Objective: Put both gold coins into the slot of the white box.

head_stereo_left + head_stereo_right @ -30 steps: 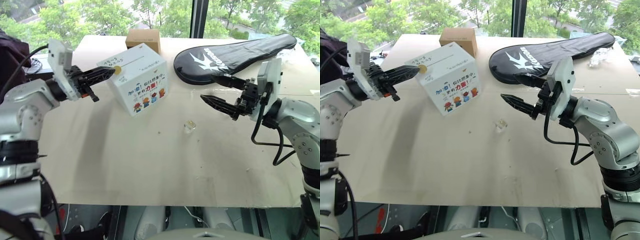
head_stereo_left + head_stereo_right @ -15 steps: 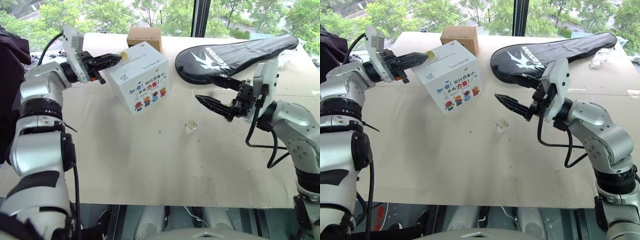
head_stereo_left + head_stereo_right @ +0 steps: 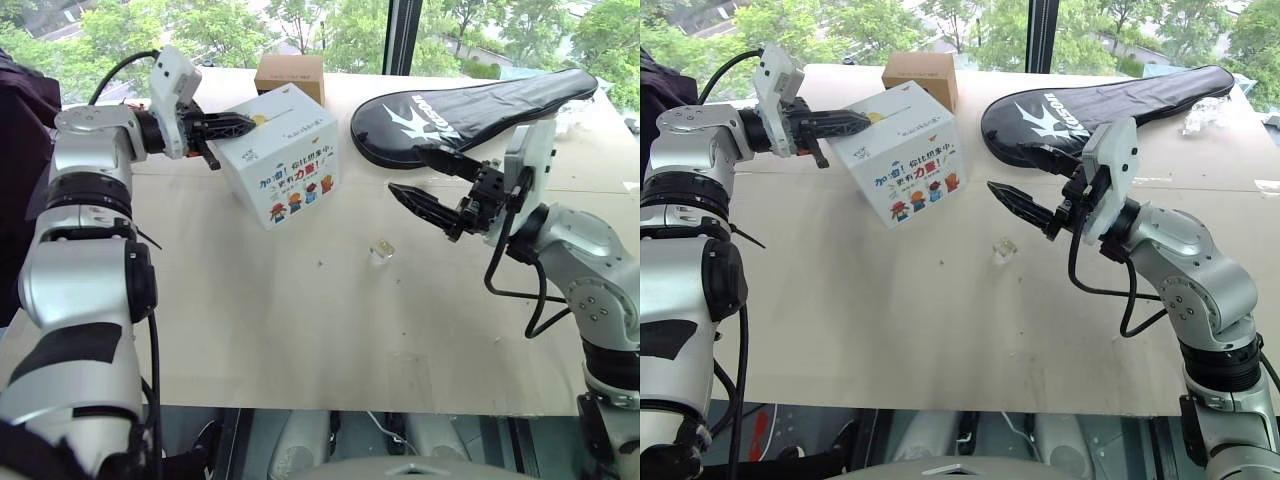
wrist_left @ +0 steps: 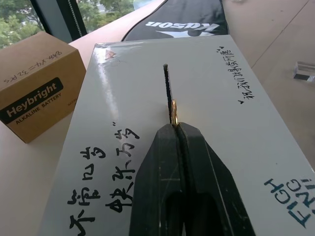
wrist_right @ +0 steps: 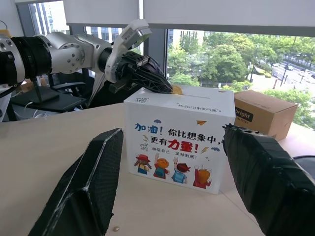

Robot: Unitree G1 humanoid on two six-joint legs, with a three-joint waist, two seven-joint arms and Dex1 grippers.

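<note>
A gold coin sits edge-on at the slot atop the white box, pinched in the clenched left gripper. The right gripper hangs spread wide and empty beside the black racket cover

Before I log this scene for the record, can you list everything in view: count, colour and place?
White box: one, white with cartoon figures, far left of the table.
Slot: one, dark, in the box top.
Gold coin: one visible, gold, at the slot, pinched on edge.
Brown box: one, behind the white box.
Racket cover: one, black, far right.
Clear block: one, mid-table.
Table: one, pale wood.
Left gripper: shut on the coin.
Right gripper: open, empty, right of the white box.
</note>
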